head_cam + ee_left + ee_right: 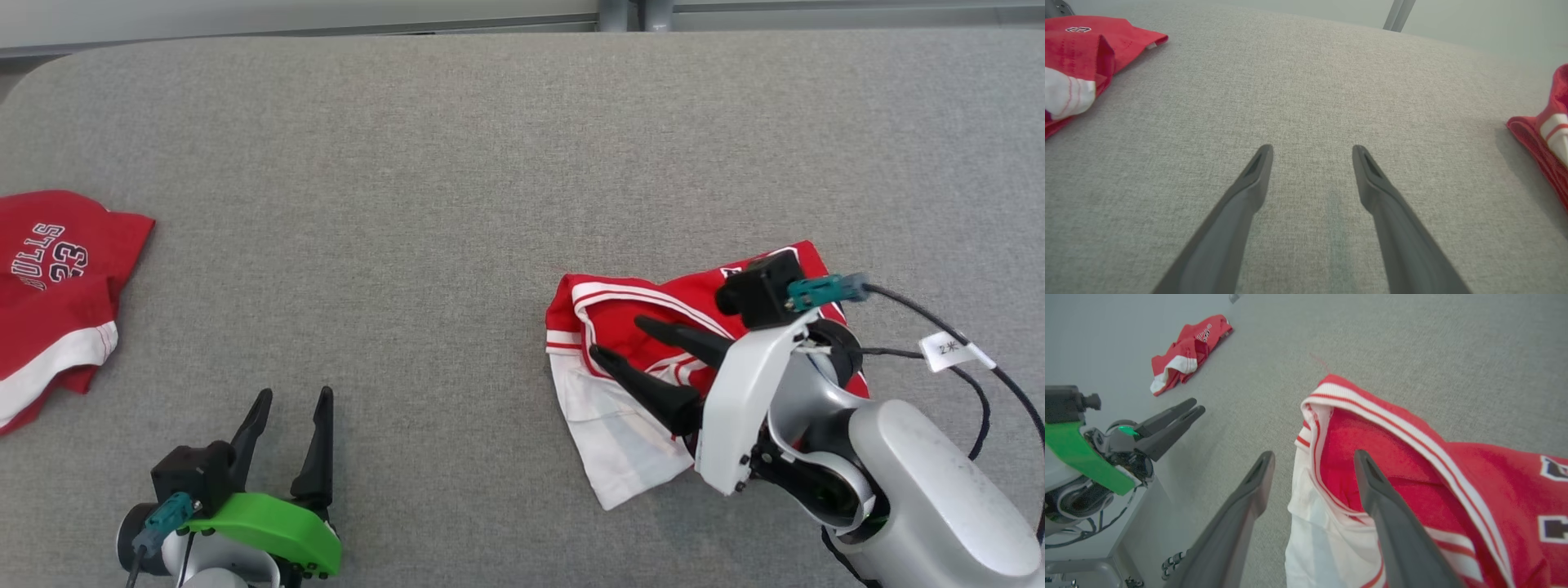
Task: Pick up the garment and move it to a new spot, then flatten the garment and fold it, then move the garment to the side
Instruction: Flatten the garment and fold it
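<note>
While garment [653,298] lies diagonally | right gripper [616,336] spread over it | left gripper [295,394] spread

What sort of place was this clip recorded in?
Probably a robotics lab's folding station: a broad grey fabric-covered table, a crumpled red jersey plus a second jersey at the side, and a tagged cable.

A garment [629,310] lies at the table's [424,180] right under the right gripper [614,336], a second garment [57,278] far left.

Grey fabric table [457,163]: red-white garment [612,425] right, second red jersey [49,278] left edge.
</note>
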`<state>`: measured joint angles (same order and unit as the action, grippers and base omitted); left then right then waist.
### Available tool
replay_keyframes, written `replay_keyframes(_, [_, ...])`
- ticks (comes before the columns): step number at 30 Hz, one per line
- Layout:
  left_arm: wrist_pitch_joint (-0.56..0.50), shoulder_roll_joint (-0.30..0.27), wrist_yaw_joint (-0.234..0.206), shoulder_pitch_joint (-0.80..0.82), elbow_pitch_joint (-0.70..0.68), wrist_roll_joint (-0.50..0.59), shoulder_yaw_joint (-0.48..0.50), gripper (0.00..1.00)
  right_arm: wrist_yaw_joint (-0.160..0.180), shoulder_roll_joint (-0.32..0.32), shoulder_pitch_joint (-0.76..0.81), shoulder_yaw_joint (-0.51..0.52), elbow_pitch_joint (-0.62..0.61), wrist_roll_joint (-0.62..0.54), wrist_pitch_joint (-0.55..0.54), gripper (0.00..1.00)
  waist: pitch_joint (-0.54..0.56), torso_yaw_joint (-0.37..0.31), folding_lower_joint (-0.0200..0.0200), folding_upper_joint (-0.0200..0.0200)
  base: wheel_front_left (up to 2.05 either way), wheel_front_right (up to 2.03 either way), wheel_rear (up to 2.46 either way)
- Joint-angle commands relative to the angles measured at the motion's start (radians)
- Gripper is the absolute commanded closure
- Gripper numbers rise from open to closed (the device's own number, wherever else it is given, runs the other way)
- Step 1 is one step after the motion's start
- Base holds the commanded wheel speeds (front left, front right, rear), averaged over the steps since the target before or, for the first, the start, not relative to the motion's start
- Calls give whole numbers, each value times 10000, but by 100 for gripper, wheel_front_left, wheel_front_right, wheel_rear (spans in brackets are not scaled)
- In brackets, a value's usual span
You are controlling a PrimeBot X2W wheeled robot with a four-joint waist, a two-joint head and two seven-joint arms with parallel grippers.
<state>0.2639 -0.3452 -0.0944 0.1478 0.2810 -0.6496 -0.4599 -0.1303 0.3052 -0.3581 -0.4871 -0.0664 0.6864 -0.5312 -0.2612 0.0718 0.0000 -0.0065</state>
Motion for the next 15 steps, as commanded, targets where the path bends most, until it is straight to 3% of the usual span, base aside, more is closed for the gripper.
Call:
replay_keyframes(1, [3,-109,-46,-150,-34,-77,78,0,-6,-84,130,246,-522,350,56,0,124,-160,0,65,0,0,0])
replay_keyframes(6, [2,-322,-236,-347,-424,-96,301,0,-4,441,970,2432,-2150,957,-792,0,44,-419,0,65,0,0,0])
replay_keyframes(11, [-42,-425,-304,-154,-983,49,290,0,-8,1418,1930,4888,-1681,-46,-1941,0,-510,-452,0,65,0,0,0])
replay_keyframes(15, [-50,-474,-292,-10,-1180,86,262,0,-6,1157,2082,5337,-1209,-19,-2167,0,-960,-459,0,65,0,0,0])
